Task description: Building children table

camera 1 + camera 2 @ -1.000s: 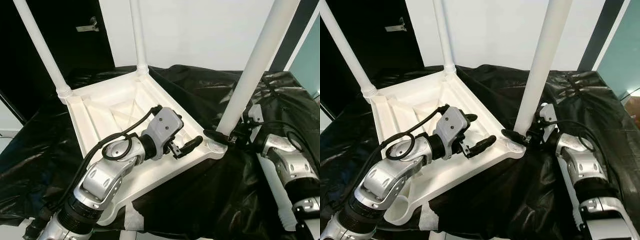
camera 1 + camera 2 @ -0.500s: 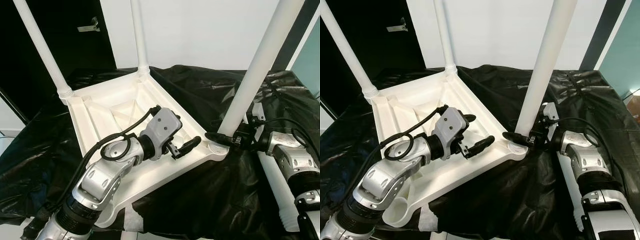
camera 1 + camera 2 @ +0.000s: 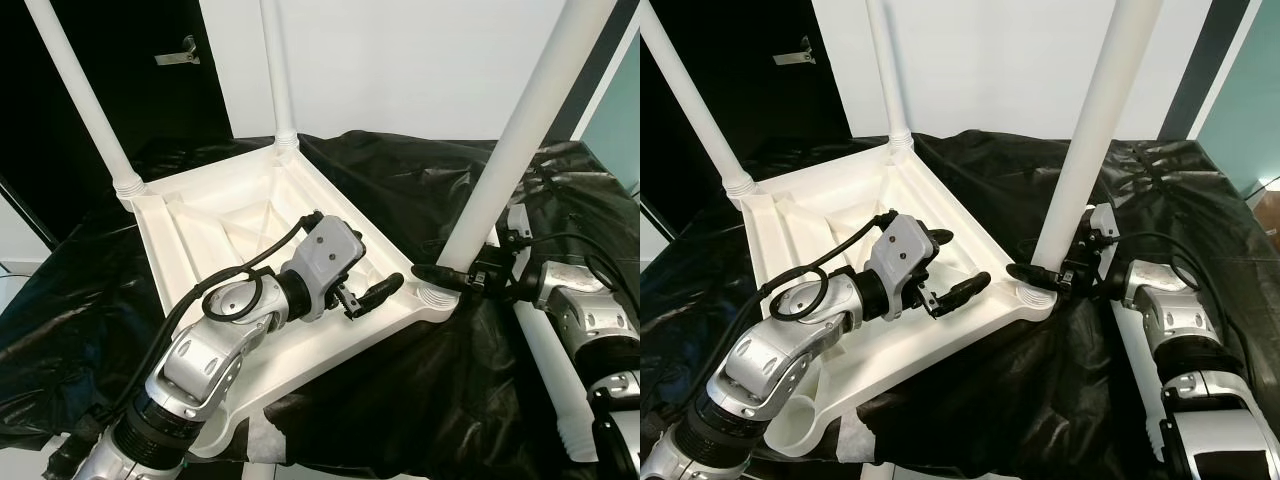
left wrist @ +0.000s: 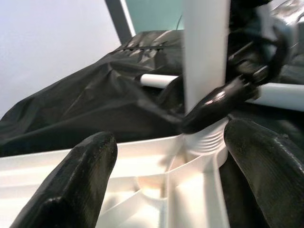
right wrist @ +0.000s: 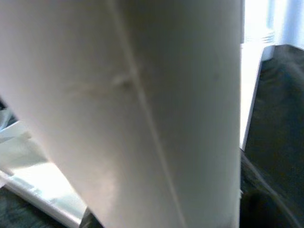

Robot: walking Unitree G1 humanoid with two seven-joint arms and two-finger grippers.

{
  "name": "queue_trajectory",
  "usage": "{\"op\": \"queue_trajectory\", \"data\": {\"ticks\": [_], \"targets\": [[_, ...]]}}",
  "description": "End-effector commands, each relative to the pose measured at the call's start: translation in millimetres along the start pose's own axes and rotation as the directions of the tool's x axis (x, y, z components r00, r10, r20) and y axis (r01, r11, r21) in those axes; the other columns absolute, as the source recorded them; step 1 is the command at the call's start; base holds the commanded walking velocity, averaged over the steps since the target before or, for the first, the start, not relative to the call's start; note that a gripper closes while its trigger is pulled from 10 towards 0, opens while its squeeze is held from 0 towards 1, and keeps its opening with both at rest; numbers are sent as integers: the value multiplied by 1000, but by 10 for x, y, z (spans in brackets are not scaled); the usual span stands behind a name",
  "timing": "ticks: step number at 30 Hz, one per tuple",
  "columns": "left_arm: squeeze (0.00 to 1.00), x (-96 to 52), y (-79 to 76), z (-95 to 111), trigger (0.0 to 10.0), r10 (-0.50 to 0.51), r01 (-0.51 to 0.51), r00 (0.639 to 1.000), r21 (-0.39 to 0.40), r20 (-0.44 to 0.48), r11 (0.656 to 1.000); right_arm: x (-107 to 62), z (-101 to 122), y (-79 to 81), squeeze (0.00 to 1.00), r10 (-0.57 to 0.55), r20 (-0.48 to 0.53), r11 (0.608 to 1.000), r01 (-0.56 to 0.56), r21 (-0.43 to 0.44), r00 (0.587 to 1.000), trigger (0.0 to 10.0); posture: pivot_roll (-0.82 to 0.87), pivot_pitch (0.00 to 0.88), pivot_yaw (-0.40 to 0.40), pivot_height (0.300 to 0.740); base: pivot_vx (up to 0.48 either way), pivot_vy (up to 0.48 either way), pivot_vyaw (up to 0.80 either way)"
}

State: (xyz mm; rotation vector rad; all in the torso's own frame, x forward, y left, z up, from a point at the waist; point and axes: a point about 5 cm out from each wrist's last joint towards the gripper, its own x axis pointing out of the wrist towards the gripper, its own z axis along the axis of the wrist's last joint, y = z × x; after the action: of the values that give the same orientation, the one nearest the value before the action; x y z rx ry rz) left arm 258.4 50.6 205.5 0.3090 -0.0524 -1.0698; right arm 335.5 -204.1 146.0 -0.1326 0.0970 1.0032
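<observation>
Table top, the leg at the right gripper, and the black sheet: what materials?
Table top: looks like moulded white plastic, matte, with ribs on the underside. Leg: likely the same plastic, smooth tube with a threaded collar at the base. Black sheet: thin glossy plastic film, judging by its wrinkles and highlights.

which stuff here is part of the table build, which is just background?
Job:
- upturned white table top
- fitted legs
- loose leg lying on the sheet
- right gripper at the near leg's base
- left gripper over the frame

Background:
- black sheet
- door handle
</observation>
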Motion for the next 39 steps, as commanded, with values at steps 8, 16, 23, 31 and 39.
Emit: {"op": "queue_trajectory", "data": {"ticks": [8, 16, 23, 31, 39], "targets": [[0, -16, -51, 4, 10000, -49, 49, 999, -7, -2, 999, 239, -350, 116, 0, -217, -105, 959, 232, 163, 970, 10000, -24, 23, 35, 740, 0, 0, 0], [0, -35, -35, -1, 10000, -44, 44, 999, -8, -2, 999, 466, -356, 332, 0, -305, -60, 941, 310, 137, 950, 10000, -31, 26, 32, 740, 0, 0, 0], [0, -12, -38, 6, 10000, -45, 45, 999, -9, -1, 999, 541, -409, 447, 0, -435, -72, 880, 441, 178, 898, 10000, -35, 26, 33, 740, 0, 0, 0], [0, 29, -57, 24, 10000, -51, 51, 999, -10, 3, 999, 612, -362, 562, 0, -645, -88, 734, 647, 205, 759, 10000, -43, 26, 33, 740, 0, 0, 0], [0, 39, -60, 39, 10000, -50, 50, 999, -12, 10, 999, 683, -381, 720, 0, -826, -144, 507, 829, 238, 546, 10000, -42, 25, 30, 740, 0, 0, 0]]}}
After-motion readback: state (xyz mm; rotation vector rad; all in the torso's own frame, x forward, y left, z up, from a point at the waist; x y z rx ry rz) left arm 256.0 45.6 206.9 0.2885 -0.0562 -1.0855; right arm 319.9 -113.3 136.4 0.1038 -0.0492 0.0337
